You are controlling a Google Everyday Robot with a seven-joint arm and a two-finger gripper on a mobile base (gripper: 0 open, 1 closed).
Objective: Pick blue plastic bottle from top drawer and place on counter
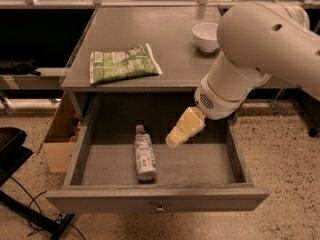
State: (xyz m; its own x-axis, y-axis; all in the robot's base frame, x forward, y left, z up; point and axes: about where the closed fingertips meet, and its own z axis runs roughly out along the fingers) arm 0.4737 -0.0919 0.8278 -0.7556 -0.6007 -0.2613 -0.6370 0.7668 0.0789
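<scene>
- We see the gripper (pixel 175 138) hanging over the open top drawer (pixel 150 202), at the end of the big white arm (pixel 260 44) that comes in from the right.
- The gripper slants down and to the left, with its tip above the middle of the drawer floor.
- We cannot tell whether the jaws are apart or together; they read as one pale wedge from here.
- The blue plastic bottle (pixel 144 153) lies on its side on the drawer floor, left of centre.
- The bottle sits just to the left of the gripper tip and lower than it; we see a gap between them, so the two are apart.
- Nothing is between the jaws that we can make out.
- The bottle's long axis runs from the back of the drawer to the front, nearly square to the front panel.
- Its pale cap points to the back of the drawer, and its base points to the front, near the front wall.
- The base end leans a little to the right of the cap end.
- The drawer is pulled well out, and a small metal knob (pixel 160 207) shows at the centre of its front.
- On the tabletop (pixel 150 29) above, a green snack bag (pixel 122 63) lies flat near the front left edge.
- A white bowl (pixel 206 36) stands on the tabletop to the right, partly behind the arm.
</scene>
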